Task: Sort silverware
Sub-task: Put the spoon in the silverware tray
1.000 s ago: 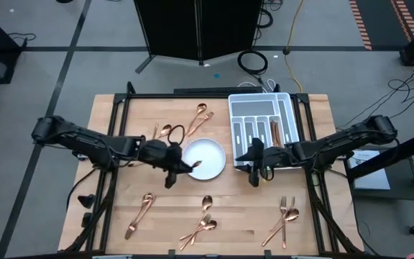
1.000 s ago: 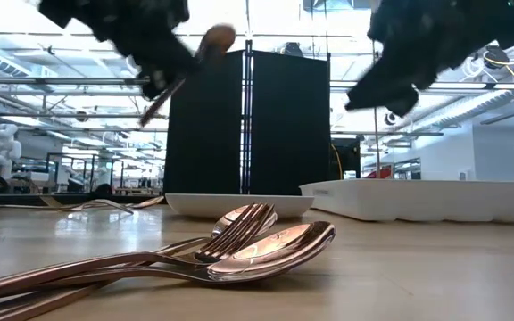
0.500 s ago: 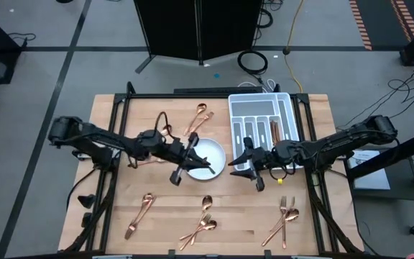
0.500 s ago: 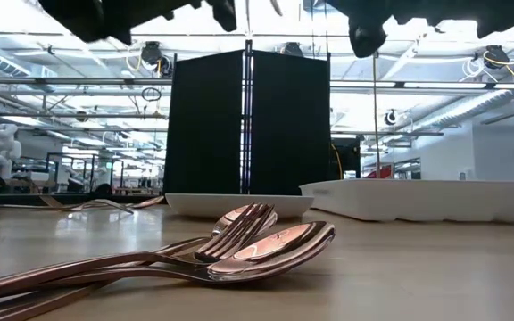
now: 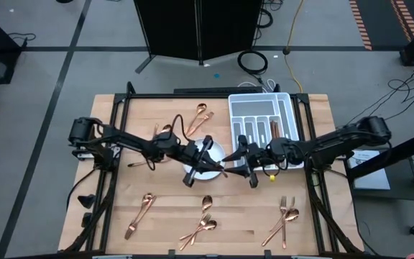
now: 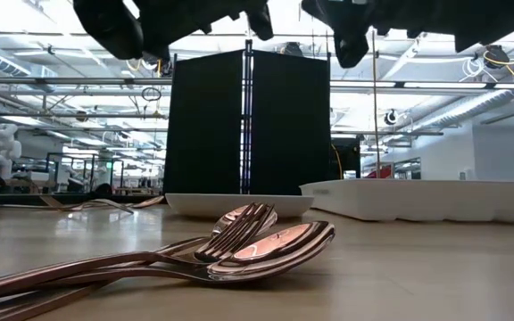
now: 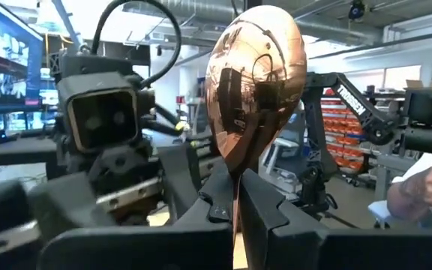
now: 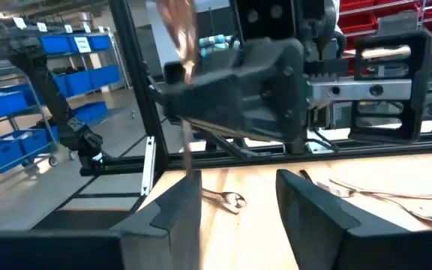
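Note:
My left gripper hangs over the white plate, shut on a copper spoon whose bowl stands up past the fingertips. My right gripper faces it from the table's right, level and open. In the right wrist view the spoon's handle runs down close by one right finger; whether they touch I cannot tell. Other silverware lies flat on the table at the far side and along the near edge. A few pieces lie in the white tray. My left gripper pinches the spoon's neck, just below the bowl, between its two fingers. The fingers point about level toward the table's right. The spoon is lifted clear of the plate, bowl up beyond the fingertips, and its handle runs down from the fingertips.
More copper pieces lie near left and near right. A fork and spoon lie close before the low camera. A black panel stands beyond the far edge. A person's hand shows in the room behind.
My left gripper has carried the spoon toward the table's right, out over the plate, tipping up from pointing down to about level and rolling. My right gripper has come toward the table's left to meet it and has also tipped up to level.

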You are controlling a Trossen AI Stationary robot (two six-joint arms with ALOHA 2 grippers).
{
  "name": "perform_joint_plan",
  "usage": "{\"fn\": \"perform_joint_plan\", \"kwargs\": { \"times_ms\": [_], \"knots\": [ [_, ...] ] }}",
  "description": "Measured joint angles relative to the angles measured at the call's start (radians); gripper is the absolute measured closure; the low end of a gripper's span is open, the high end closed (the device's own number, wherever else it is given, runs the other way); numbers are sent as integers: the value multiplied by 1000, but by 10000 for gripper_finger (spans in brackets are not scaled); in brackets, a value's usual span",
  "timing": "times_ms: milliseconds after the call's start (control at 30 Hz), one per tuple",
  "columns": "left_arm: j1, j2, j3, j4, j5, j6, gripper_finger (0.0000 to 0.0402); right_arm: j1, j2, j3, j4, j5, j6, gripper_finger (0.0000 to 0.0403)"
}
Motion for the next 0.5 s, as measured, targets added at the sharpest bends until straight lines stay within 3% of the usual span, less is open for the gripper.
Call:
{"fn": "perform_joint_plan", "kwargs": {
  "times_ms": [500],
  "knots": [
    [40,4,12,-47,38,-5,401,-18,20,0,-11,-94,14,243]
  ]
}}
